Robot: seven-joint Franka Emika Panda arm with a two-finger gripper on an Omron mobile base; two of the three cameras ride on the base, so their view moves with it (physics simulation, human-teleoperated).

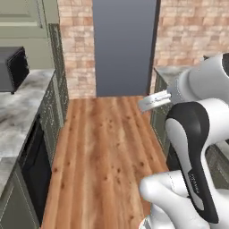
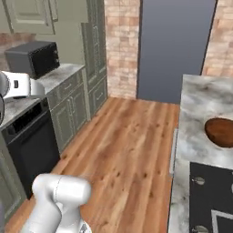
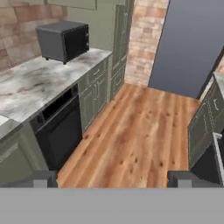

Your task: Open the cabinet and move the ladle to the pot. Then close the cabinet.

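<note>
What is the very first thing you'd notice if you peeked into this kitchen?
Probably the long wooden floor running down the middle to a tall grey panel set in the brick wall. Next, the black microwave on the marble counter along the left side. Then the round brown bowl on the counter opposite, seen in the right base view.

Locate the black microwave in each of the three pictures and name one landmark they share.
Left base view: microwave at the left edge, on the marble counter.
Right base view: microwave upper left, on the counter.
Hand view: microwave upper left, on the counter.
Shared landmark: the grey doorway between brick walls.
</note>
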